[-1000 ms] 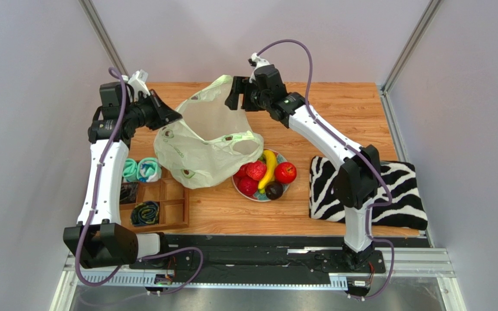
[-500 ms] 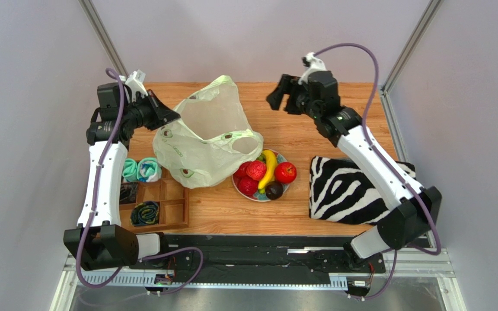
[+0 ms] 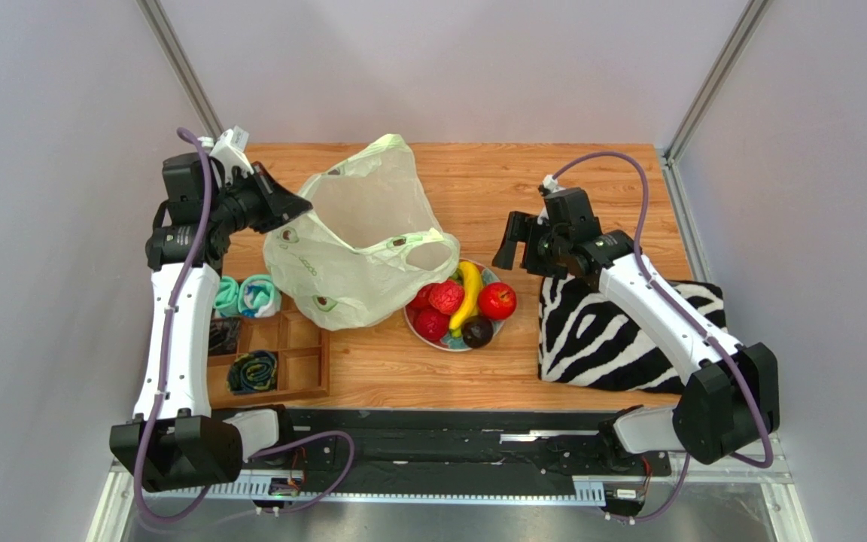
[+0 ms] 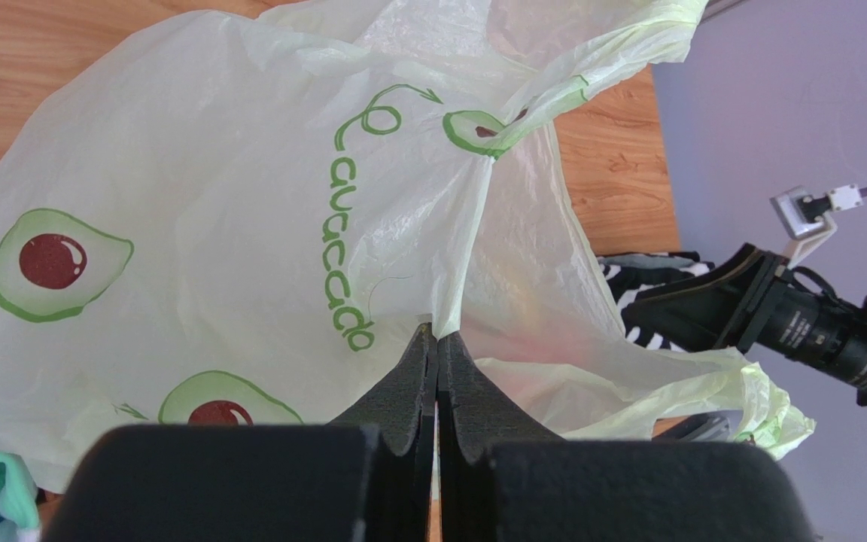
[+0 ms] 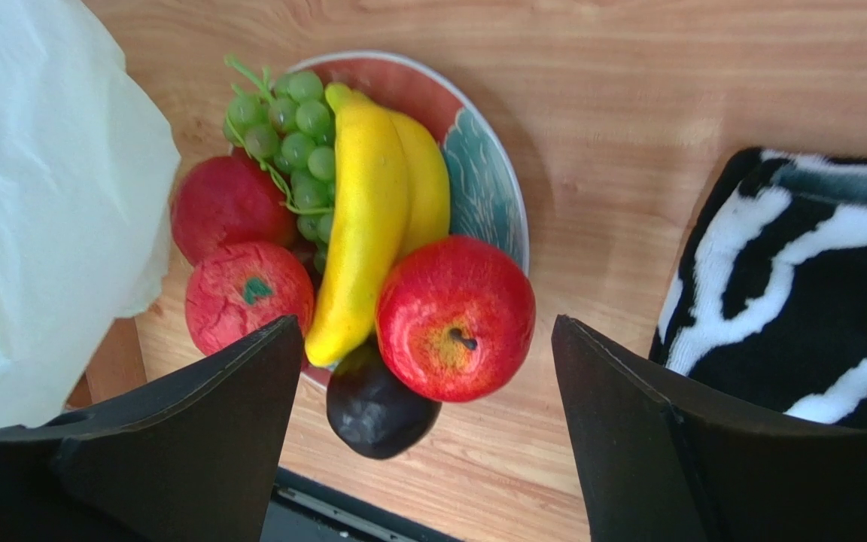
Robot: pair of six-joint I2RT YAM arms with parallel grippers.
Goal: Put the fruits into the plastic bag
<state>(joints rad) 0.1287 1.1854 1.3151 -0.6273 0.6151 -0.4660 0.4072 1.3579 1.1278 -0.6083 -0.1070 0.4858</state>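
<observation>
The bag [image 4: 235, 226] is clamped at its rim by the left gripper [image 4: 438, 339], so the mouth gapes; the right gripper [image 5: 421, 339] is spread wide, empty, above the fruits [image 5: 370, 226].

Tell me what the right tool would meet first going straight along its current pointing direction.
Likely the red apple on the plate: it sits centred between the open right tool's fingers, beside the banana. Depth is unclear.
</observation>
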